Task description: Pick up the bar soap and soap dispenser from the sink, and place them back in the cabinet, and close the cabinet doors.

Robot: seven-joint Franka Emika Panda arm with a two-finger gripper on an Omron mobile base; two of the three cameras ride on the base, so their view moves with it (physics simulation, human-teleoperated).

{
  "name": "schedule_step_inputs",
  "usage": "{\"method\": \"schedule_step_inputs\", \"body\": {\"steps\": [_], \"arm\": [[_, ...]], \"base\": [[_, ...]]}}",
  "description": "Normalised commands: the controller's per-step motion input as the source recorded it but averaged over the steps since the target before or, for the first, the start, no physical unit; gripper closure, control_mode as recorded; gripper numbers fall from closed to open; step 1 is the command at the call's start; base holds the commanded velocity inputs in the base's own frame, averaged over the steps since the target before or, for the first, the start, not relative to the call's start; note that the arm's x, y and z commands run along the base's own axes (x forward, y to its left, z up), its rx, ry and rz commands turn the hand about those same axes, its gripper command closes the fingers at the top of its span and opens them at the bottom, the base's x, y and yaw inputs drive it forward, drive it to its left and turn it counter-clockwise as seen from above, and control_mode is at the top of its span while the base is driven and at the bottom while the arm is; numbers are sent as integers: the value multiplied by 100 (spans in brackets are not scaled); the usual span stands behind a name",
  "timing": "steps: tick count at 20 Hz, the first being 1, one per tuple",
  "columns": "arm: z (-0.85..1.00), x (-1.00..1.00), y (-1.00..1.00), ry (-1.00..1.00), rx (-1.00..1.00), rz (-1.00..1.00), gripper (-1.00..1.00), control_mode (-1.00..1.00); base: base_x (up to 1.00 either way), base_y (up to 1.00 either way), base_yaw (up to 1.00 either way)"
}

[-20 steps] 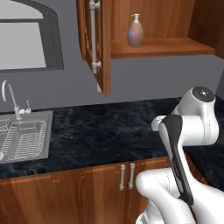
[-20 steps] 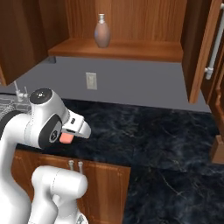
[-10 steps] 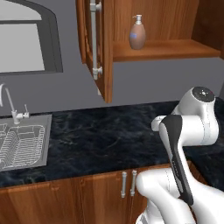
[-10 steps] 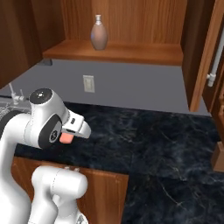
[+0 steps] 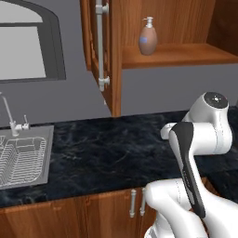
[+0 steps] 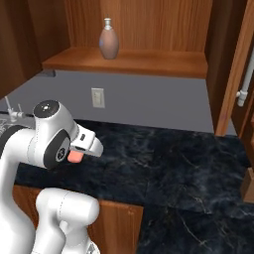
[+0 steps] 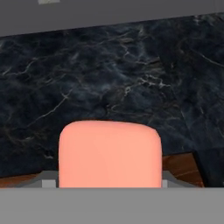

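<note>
I find the gripper (image 7: 109, 186) pinched on the bar soap (image 7: 110, 154), which in the hand view stands up between the jaws as a salmon slab over the dark marble counter (image 7: 109, 74); in the right base view a sliver of the same soap (image 6: 75, 157) shows under the folded wrist. The arm is tucked in close above the counter, which I judge to be a carrying posture that keeps the block steady while the base travels. The soap dispenser (image 5: 148, 36) stands upright on the shelf of the cabinet (image 5: 186, 55), toward its left end, leaving bare shelf to its right for the bar. The left cabinet door (image 5: 110, 56) stands swung out, edge-on to the left base view, its silver bar handle (image 5: 100, 44) facing me (the right door also hangs open at the edge of the right base view). The sink (image 5: 23, 158) lies well off to the left, with its wire rack, steel basin and faucet visible. I judge the remaining work to be raising the soap to the shelf, letting go, then shutting both doors.
</note>
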Motion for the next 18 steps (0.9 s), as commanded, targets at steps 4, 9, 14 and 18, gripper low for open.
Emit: {"method": "schedule_step_inputs", "body": {"steps": [4, 9, 14, 18], "arm": [[0, 0, 0, 0, 0, 0, 100, 100], [0, 0, 0, 0, 0, 0, 100, 100], [0, 0, 0, 0, 0, 0, 100, 100], [0, 0, 0, 0, 0, 0, 100, 100]], "base": [[27, -24, 0], [28, -21, 0], [36, -14, 0], [33, -16, 0]]}}
